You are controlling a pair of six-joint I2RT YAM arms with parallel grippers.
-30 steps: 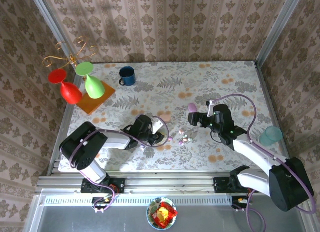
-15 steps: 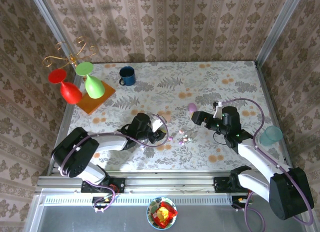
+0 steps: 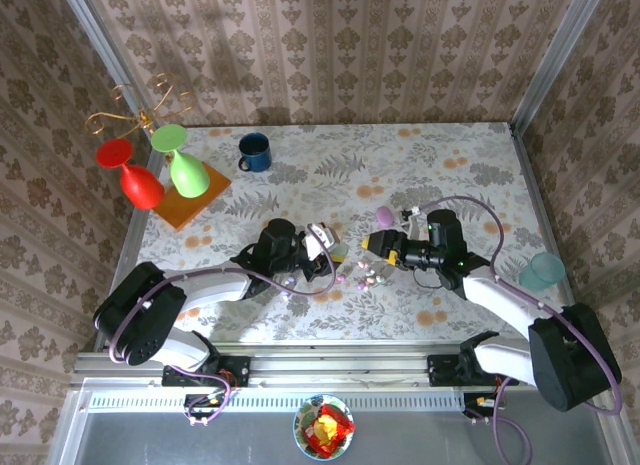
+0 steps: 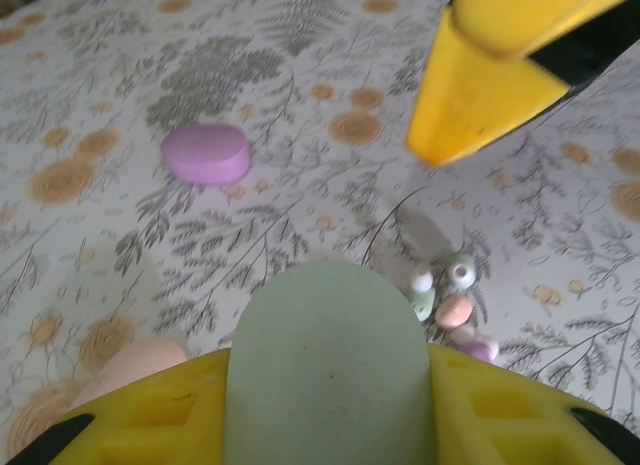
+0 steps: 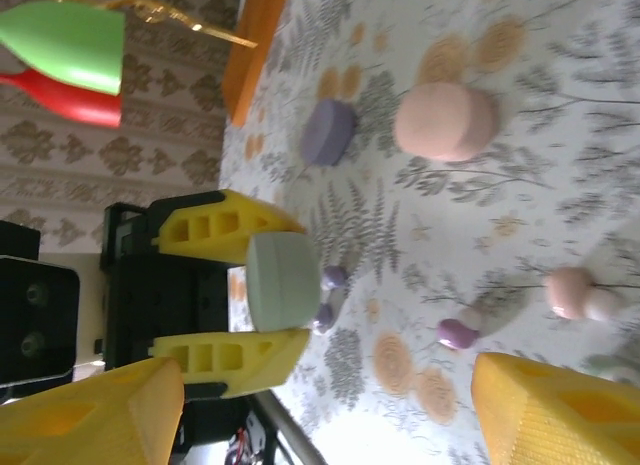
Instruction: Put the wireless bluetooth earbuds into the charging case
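While my left gripper [image 3: 330, 253] was clamped on the green case [image 4: 330, 370], pinching its sides between the two yellow fingers [image 5: 225, 230], my right gripper [image 3: 376, 243] hung just across from it with the jaws spread wide and nothing between them, so that hand was empty. From the left wrist cam, one of the right fingertips [image 4: 480, 85] poked in at the top right, above the table [image 3: 450, 155] and clear of everything. As for the earbuds [image 3: 366, 277], they were all loose on the table in a scrappy little cluster. They sat toward the near edge from the gap between the two grippers, close to the green case but not in it. Up close I could pick out a white one, a greenish one, a pinkish-orange one and a purple one huddled together, with a couple more strays nearby. Honestly couldn't tell whether the green case's lid was open or not. A purple case [image 4: 207, 153] lay flat farther out on the table, and a pink case [image 5: 445, 122] lay near it, the two apart. Way off at the far left were a blue mug [image 3: 254, 152] and an orange board [image 3: 190, 203] by a red glass [image 3: 135, 175] and a green glass [image 3: 182, 160]. A teal cup [image 3: 541, 272] stood at the right edge, and a bowl [image 3: 323, 427] sat off the table on the near side.
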